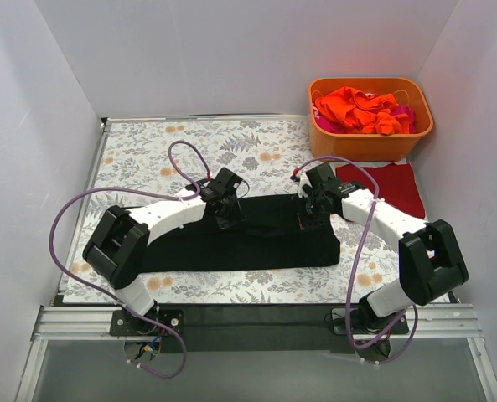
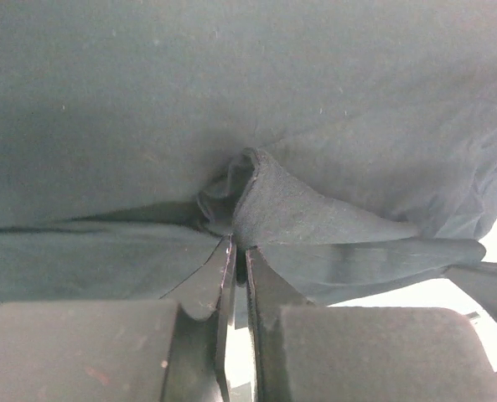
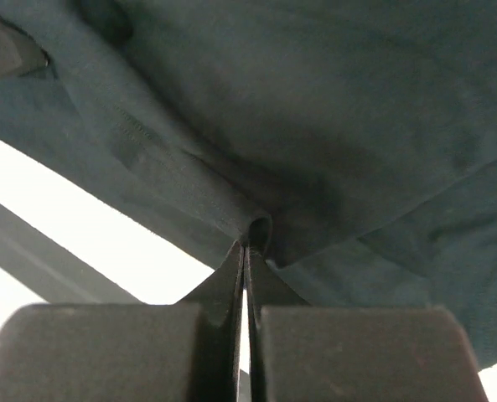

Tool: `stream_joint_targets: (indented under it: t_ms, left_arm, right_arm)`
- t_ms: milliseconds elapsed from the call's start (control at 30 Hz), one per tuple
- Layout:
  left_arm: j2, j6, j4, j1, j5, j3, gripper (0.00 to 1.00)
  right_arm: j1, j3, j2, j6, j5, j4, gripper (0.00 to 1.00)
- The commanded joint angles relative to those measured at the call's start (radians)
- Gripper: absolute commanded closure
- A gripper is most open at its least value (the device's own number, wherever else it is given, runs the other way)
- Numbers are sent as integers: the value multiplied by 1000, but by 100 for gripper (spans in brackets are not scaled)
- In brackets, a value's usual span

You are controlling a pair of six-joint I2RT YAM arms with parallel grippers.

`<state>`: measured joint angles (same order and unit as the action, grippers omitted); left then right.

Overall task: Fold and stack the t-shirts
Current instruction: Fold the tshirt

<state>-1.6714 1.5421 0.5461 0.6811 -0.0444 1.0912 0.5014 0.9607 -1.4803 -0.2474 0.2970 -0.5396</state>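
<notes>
Blocky, matte dark-grey jaws fill the bottom of both wrist views, their flat inner faces tapering to thin edges. The left jaws stand at a narrow gap and pinch a raised ridge of the large black cotton t-shirt [image 2: 265, 201], whose soft, slightly fuzzy weave bunches into a small peak right at the tips. The right jaws are pressed almost together on another fold of the same shirt, where a stitched hem runs diagonally down to the pinch.

From above, the black shirt [image 1: 265, 241] lies as a long, low band across the middle of the counter [image 1: 256, 289], which is covered by a grey-and-orange leaf-print tablecloth [image 1: 147, 159]. Both white-and-black arms reach in over the shirt, the left arm [image 1: 160, 213] near the middle and the right arm [image 1: 382, 213] near its right end.

A dark red t-shirt [image 1: 386, 186] lies flat as a neat rectangle just right of the black one. Behind it stands a rigid orange plastic tub [image 1: 370, 144] holding crumpled bright orange t-shirts [image 1: 357, 107] and a glimpse of pink fabric [image 1: 406, 113].
</notes>
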Motion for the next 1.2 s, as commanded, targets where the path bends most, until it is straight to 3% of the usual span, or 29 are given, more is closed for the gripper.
stream_joint_targets:
  t_ms: [0, 467, 767, 1167]
  left_arm:
    - [-2, 7, -28, -17, -51, 21, 95]
    - [-48, 6, -23, -26, -78, 111, 94]
    - [182, 56, 49, -15, -155, -95, 94]
    - [243, 90, 115, 66, -216, -214, 91]
  right_arm:
    - [-43, 44, -8, 33, -4, -3, 99]
    - [-101, 30, 11, 20, 93, 44, 99]
    - [-90, -167, 178, -59, 243, 1, 99]
    - [11, -237, 218, -98, 271, -68, 99]
